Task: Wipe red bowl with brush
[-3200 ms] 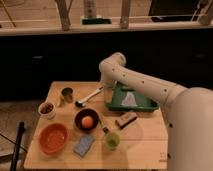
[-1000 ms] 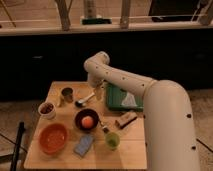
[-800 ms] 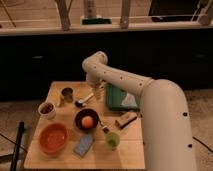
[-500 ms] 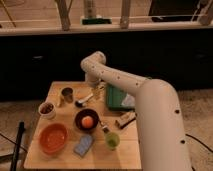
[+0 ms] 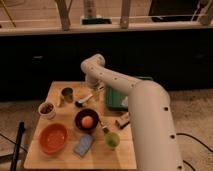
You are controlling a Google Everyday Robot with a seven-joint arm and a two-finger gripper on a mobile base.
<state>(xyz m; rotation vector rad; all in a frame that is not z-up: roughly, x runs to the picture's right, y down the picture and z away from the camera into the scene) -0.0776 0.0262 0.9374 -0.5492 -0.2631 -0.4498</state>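
The red bowl (image 5: 53,138) sits empty at the front left of the wooden table (image 5: 55,90). The brush (image 5: 85,99) lies flat behind the dark bowl, its dark head toward the left and its whitish handle running up to the right. My gripper (image 5: 95,89) hangs down from the bent arm (image 5: 93,66) right at the far end of the brush handle, well behind the red bowl. I cannot tell whether it touches the handle.
A dark maroon bowl (image 5: 87,120) holds an orange ball. A white cup (image 5: 47,109) and a metal cup (image 5: 67,94) stand at the left. A green tray (image 5: 116,98) is at the right. A blue sponge (image 5: 83,145), a green cup (image 5: 112,140) and a brown block (image 5: 122,120) lie in front.
The arm has swung left from above the green tray, and the gripper has come down to the far end of the brush handle. The table objects have not moved.
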